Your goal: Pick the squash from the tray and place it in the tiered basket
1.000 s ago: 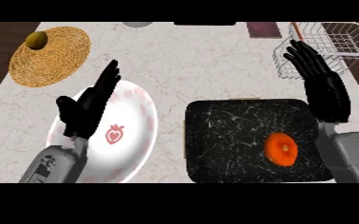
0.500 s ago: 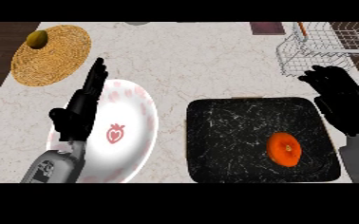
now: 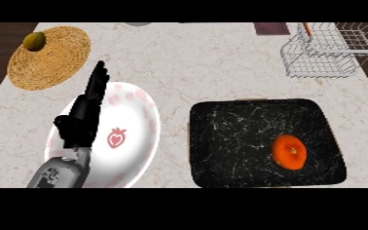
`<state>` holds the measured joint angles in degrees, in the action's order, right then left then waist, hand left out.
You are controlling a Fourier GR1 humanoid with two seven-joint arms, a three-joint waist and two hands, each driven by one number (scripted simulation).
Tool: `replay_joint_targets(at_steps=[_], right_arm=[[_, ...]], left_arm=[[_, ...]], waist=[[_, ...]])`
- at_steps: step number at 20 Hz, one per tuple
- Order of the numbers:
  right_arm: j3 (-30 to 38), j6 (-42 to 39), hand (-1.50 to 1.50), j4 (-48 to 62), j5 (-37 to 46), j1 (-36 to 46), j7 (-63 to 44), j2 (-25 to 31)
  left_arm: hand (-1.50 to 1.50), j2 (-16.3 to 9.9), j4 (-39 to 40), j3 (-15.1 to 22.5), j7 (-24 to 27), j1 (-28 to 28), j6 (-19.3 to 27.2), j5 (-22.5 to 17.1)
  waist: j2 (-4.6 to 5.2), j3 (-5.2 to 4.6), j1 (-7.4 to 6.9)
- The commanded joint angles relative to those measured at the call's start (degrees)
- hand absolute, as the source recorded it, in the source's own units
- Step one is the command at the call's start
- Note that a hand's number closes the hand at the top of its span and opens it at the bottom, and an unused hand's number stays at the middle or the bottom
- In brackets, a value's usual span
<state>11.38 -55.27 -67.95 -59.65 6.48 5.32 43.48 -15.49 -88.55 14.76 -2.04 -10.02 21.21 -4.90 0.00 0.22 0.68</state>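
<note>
An orange squash (image 3: 289, 151) lies in the right part of a black marbled tray (image 3: 237, 141) at the lower right of the counter. The wire tiered basket (image 3: 320, 51) stands at the upper right, behind the tray. My left hand (image 3: 82, 114) is open, fingers straight and pointing up, over the left edge of a white plate. The right hand does not show in the head view.
A white plate (image 3: 126, 136) with a strawberry mark sits left of the tray. A round woven mat (image 3: 50, 58) at the upper left carries a small olive-green fruit (image 3: 34, 40). A dark object (image 3: 271, 28) lies at the back edge.
My right hand has pulled down and right, out of view. The view has barely shifted, so the basket and tray still sit in about the same places. The left hand stays over the plate.
</note>
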Motion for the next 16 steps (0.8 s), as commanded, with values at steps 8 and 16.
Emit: replay_joint_targets(at_steps=[8,16], right_arm=[[12.4,-6.2,-1.50,-22.4,29.7,4.0,1.6,16.8],[12.8,-1.1,-1.50,-45.0,46.9,-2.3,0.0,10.0]], left_arm=[[0.00,0.6,-0.4,0.0,0.5,1.5,0.8,0.7],[0.00,3.3,2.9,0.9,1.4,-0.6,2.6,3.8]], waist=[[-0.76,-0.07,0.95],[-0.16,-0.17,0.53]])
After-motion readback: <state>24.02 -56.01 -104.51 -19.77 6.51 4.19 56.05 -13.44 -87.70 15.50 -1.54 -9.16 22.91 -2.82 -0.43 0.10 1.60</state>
